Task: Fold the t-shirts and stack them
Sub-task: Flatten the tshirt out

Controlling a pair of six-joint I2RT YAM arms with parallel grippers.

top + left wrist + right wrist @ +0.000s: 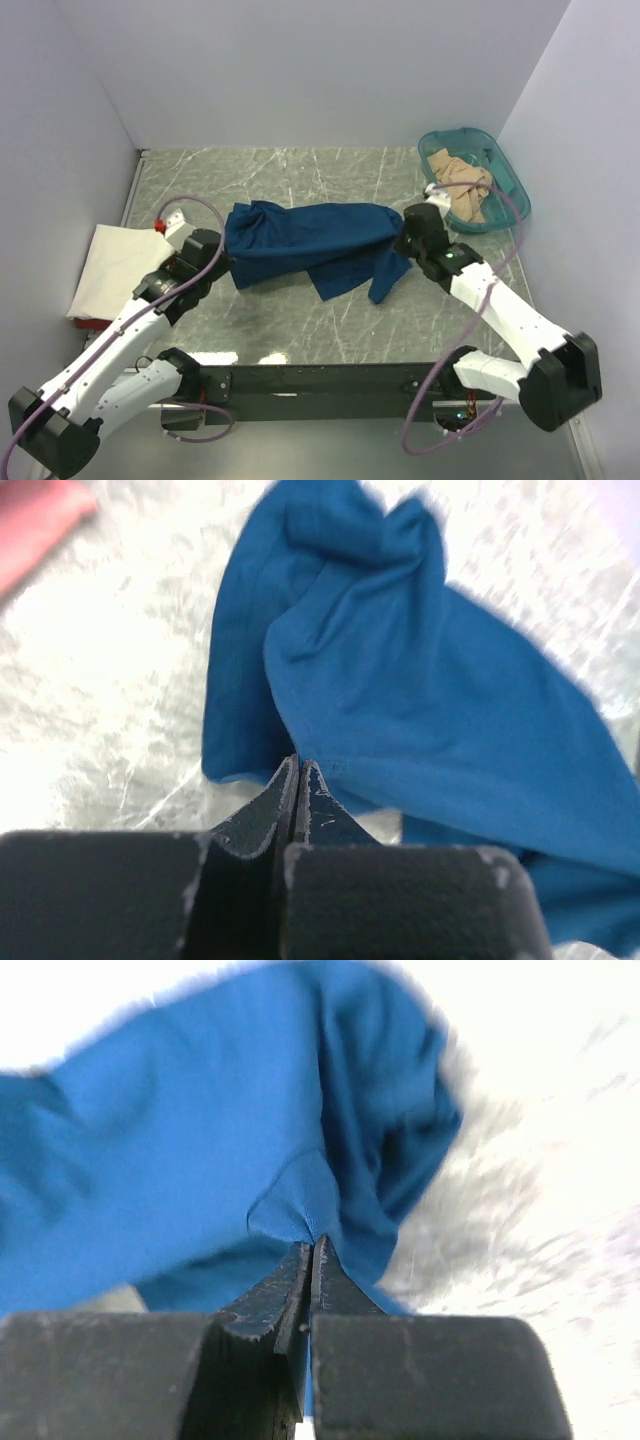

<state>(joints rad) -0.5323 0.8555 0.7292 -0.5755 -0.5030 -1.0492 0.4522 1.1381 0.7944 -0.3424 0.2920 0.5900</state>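
A dark blue t-shirt (310, 240) is stretched sideways across the middle of the table, its lower flaps drooping toward the front. My left gripper (222, 262) is shut on the shirt's left edge (330, 680); the fingertips (299, 764) pinch the cloth. My right gripper (404, 238) is shut on the shirt's right end (200, 1150), cloth caught between its fingertips (311, 1244). A cream-white t-shirt (112, 266) lies folded at the left edge of the table. A tan-beige t-shirt (462, 185) is bunched in the tub.
A teal plastic tub (505, 170) stands at the back right corner. White walls close in the table on the left, back and right. A pink-red patch (35, 525) shows at the far left in the left wrist view.
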